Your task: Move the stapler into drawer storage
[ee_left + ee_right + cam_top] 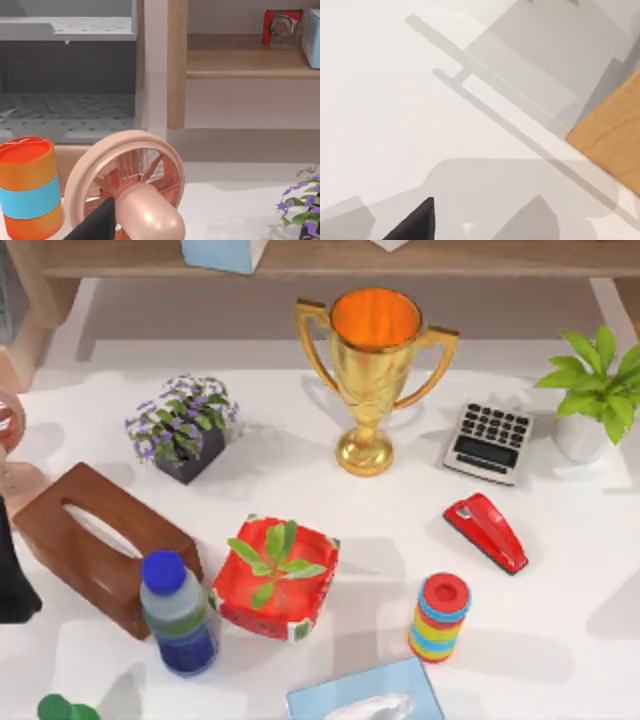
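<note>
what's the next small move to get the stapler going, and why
Probably bring the right arm in over the stapler to line up a grasp. It lies free on the table's right side, between the calculator and the ring stack, with nothing holding it.

Glossy red plastic stapler (pixel 486 531)

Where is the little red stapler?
In the top view, the stapler lies on the table's right side, just below the calculator and up-right of the stack of coloured rings.
</note>
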Controlling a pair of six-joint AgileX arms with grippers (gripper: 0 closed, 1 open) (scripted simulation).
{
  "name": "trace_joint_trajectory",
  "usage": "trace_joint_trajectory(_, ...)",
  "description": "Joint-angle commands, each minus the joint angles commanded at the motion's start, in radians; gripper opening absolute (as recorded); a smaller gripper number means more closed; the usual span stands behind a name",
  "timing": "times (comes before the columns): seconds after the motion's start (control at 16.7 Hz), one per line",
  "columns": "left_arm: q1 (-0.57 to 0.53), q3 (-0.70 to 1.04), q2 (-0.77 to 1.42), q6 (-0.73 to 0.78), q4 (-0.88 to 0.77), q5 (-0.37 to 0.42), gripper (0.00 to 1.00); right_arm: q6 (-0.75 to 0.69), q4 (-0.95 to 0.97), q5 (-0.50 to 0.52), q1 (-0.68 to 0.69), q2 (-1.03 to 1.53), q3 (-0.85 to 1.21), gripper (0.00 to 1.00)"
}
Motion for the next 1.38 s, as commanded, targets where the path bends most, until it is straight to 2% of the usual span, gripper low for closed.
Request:
trace_joint_trajectory(0.36,0.000,0.000,0.000,0.000,0.000,0.000,1.00,0.339,-0.787,0.196,0.345,-0.011,0.355,1.00)
trace_joint_trajectory(0.66,0.000,0.000,0.000,0.000,0.000,0.000,1.00,0.560,-1.278,0.433,0.659,0.091,0.746,1.00)
trace_joint_trajectory(0.84,0.000,0.000,0.000,0.000,0.000,0.000,1.00,0.654,-1.446,0.557,0.818,0.209,0.952,1.00)
trace_joint_trajectory(1.02,0.000,0.000,0.000,0.000,0.000,0.000,1.00,0.705,-1.533,0.649,0.926,0.334,1.103,1.00)
trace_joint_trajectory(1.2,0.000,0.000,0.000,0.000,0.000,0.000,1.00,0.720,-1.559,0.693,0.967,0.395,1.165,1.00)
trace_joint_trajectory(1.38,0.000,0.000,0.000,0.000,0.000,0.000,1.00,0.720,-1.559,0.693,0.967,0.395,1.165,1.00)
